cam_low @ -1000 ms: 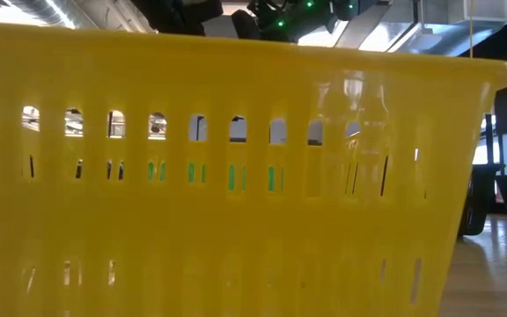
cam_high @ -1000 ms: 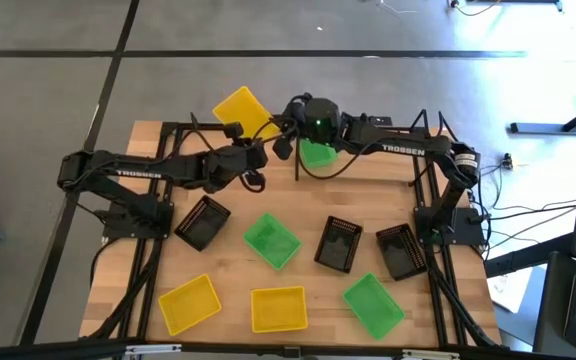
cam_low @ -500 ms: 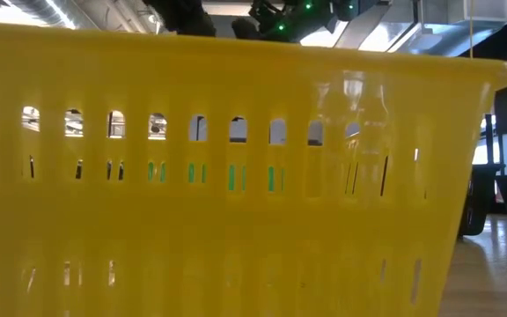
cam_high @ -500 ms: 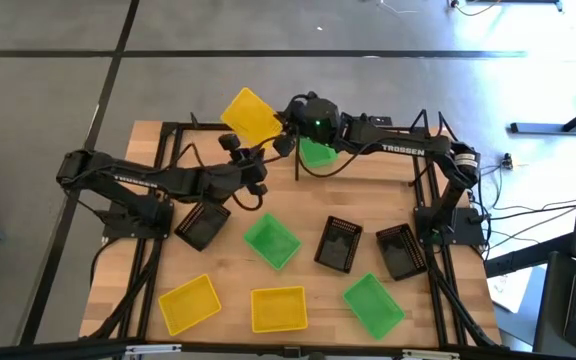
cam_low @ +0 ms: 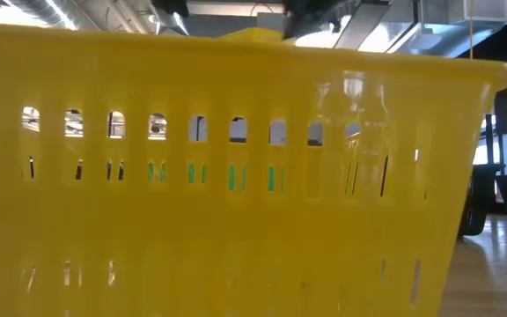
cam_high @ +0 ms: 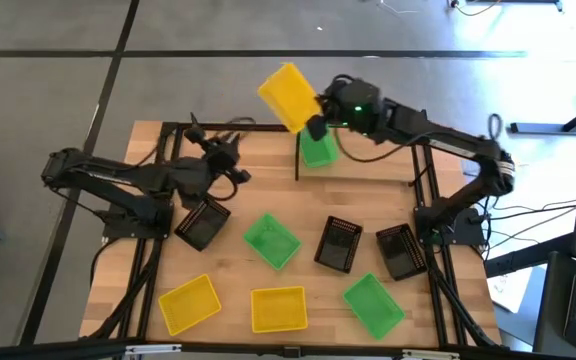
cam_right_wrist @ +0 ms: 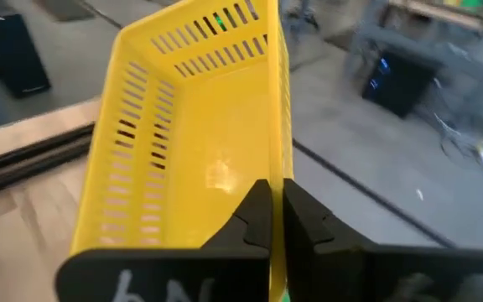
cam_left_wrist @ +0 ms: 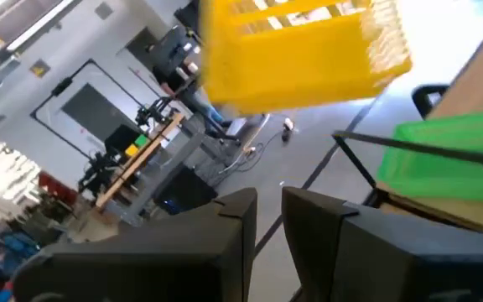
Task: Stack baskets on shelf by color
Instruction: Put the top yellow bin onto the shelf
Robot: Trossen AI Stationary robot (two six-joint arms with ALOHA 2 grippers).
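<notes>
My right gripper (cam_high: 316,124) is shut on a yellow basket (cam_high: 290,95), held in the air above the table's far edge, just left of a green basket (cam_high: 318,151) that sits on the shelf (cam_high: 368,166). My left gripper (cam_high: 220,156) hovers over the shelf's left part and holds nothing. Its fingers stand a narrow gap apart (cam_left_wrist: 269,220). In the left wrist view the held yellow basket (cam_left_wrist: 300,50) and the green basket (cam_left_wrist: 455,159) show ahead. The low view is filled by another yellow basket (cam_low: 227,176). My right gripper pinches the yellow basket's side wall near a corner (cam_right_wrist: 278,172), one finger inside the basket and one outside. The basket is lifted clear of everything and tilted, stretching away from the fingers with its open side toward the wrist camera.
On the tabletop lie two yellow baskets (cam_high: 188,303) (cam_high: 278,308), two green ones (cam_high: 271,240) (cam_high: 373,305) and three black ones (cam_high: 203,222) (cam_high: 338,243) (cam_high: 400,250). A thin black shelf post (cam_high: 298,166) stands beside the green basket on the shelf.
My right gripper has risen and swung toward the table's right, carrying the yellow basket up and rightward until it hangs next to the green basket on the shelf. My left gripper has drawn back toward the table's left, away from the yellow basket.
</notes>
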